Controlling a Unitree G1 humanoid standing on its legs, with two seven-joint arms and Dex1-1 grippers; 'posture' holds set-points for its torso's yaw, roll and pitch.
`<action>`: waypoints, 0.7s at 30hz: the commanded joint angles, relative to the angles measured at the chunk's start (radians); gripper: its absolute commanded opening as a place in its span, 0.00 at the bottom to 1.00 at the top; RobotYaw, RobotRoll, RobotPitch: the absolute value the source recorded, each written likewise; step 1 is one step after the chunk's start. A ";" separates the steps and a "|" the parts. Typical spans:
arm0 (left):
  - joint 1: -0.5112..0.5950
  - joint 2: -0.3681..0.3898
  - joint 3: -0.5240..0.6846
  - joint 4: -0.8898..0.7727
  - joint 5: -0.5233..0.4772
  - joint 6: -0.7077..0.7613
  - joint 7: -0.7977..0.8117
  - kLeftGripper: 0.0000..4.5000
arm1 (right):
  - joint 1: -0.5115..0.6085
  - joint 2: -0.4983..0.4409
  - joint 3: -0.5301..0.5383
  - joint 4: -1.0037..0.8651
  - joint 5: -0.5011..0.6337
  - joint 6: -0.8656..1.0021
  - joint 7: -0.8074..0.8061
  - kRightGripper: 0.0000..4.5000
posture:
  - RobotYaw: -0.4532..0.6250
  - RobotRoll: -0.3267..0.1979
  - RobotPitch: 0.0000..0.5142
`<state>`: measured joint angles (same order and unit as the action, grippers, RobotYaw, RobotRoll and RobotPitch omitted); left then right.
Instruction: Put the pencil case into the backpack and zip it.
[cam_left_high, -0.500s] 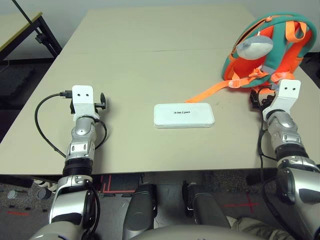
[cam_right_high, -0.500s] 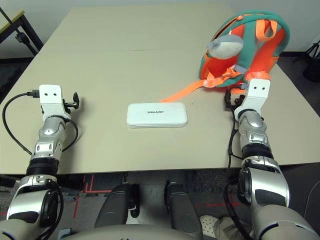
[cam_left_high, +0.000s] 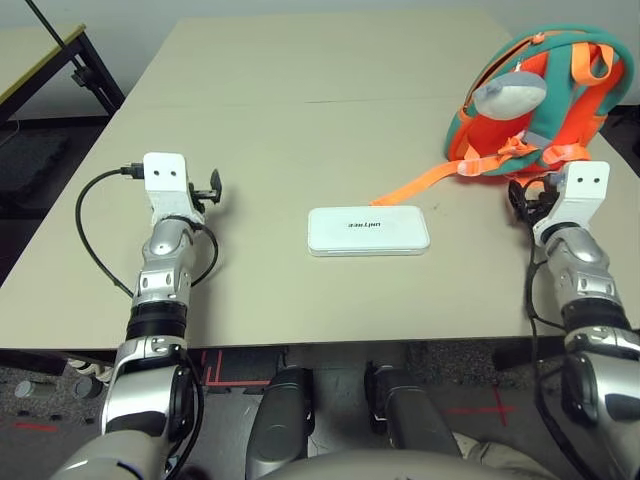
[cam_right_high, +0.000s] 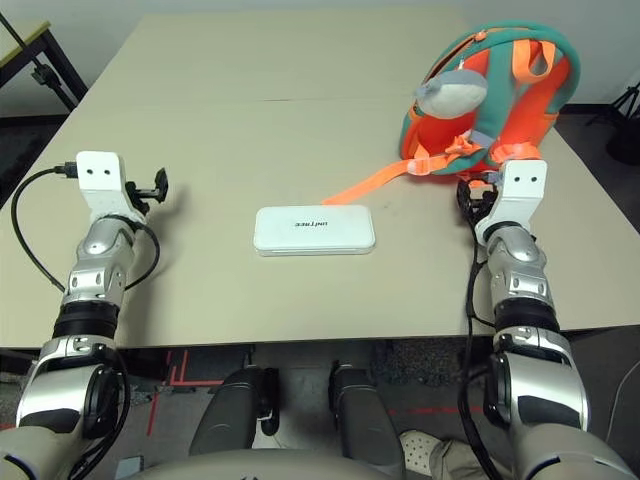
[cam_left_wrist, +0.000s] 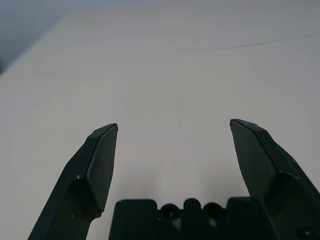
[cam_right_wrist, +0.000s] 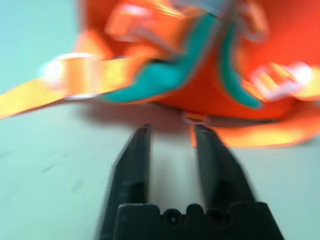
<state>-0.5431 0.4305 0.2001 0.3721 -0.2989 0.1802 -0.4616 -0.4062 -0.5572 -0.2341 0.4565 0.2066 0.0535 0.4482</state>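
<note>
Beige table (cam_left_high: 270, 130): white pencil case (cam_left_high: 368, 230) lettered "unitree"; left end effector (cam_left_wrist: 172, 131) wide, right end effector (cam_right_wrist: 170, 131) narrow, empty

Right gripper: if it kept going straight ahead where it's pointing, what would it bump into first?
Most likely the backpack. The right gripper points at its orange base just ahead, fingers slightly apart with nothing between them. Exact gap is hard to judge.

Pencil case (cam_left_high: 368, 230) lying at centre of surface (cam_left_high: 280, 120), carrying small dark lettering on white lid. Lettering appearing upright from robot's side, seeming to read "unitree", though too small to be sure. No other text showing.
</note>
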 joint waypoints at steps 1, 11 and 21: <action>0.015 0.040 -0.056 -0.129 -0.130 0.188 -0.225 1.00 | 0.046 -0.062 0.058 -0.163 0.016 0.140 0.117 0.03 | 0.54 0.62 0.23; -0.068 0.153 -0.103 -0.166 -0.319 0.562 -0.542 1.00 | 0.024 -0.115 0.141 -0.242 -0.007 0.243 0.269 0.01 | 0.52 0.62 0.25; -0.198 0.210 -0.188 -0.005 -0.410 1.009 -0.692 1.00 | -0.020 -0.100 0.200 -0.220 -0.042 0.199 0.336 0.01 | 0.54 0.62 0.24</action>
<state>-0.7384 0.6180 0.0400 0.3482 -0.6943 1.1224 -1.1271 -0.4168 -0.6582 -0.0505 0.2177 0.1763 0.2669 0.7722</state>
